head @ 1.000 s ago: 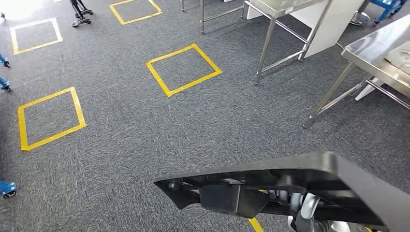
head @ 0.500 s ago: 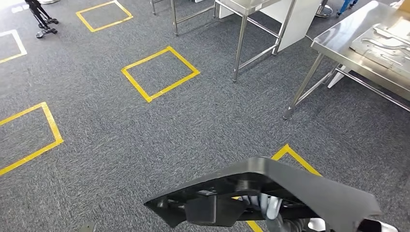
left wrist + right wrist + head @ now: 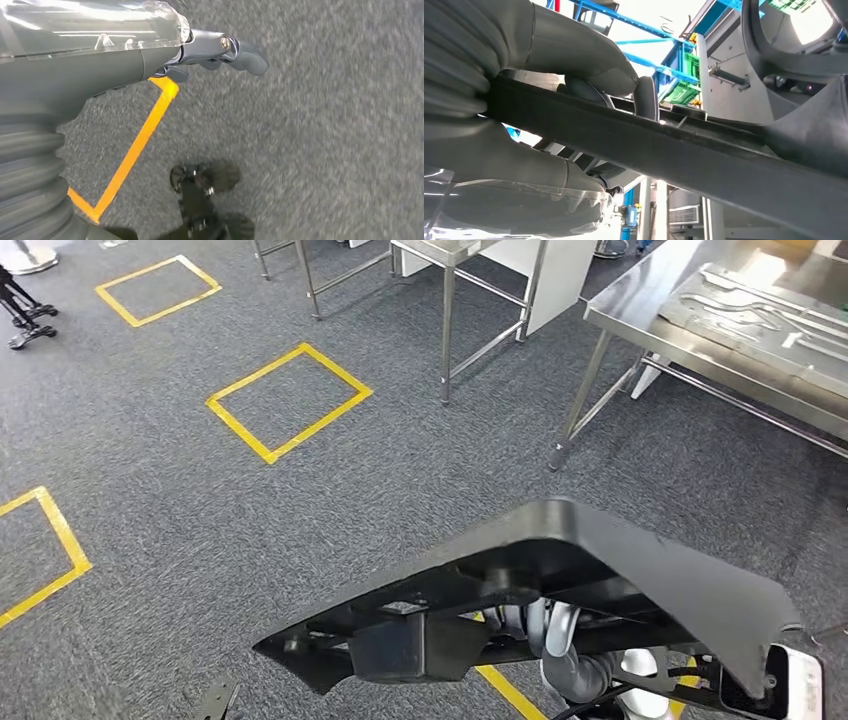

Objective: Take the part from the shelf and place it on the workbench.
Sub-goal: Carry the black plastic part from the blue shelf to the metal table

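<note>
Head view: yellow tape squares (image 3: 288, 401) mark the grey carpet (image 3: 200, 540) at ten o'clock, while a large black moulded plastic part (image 3: 560, 590) rides at six o'clock, carried low in front of the robot; the steel workbench (image 3: 640, 315) waits at two o'clock, well apart, already bearing flat metal pieces. In the left wrist view, the left hand (image 3: 210, 55) hangs over the carpet holding nothing, its fingers loosely extended. In the right wrist view, the right hand (image 3: 549, 90) clamps the part's thin edge, thumb on one face and fingers on the other. The part looks rigid, ribbed and fairly light for its span, but a one-sided edge grip leaves it long and cantilevered; a hold nearer its middle rib would likely steady it.
</note>
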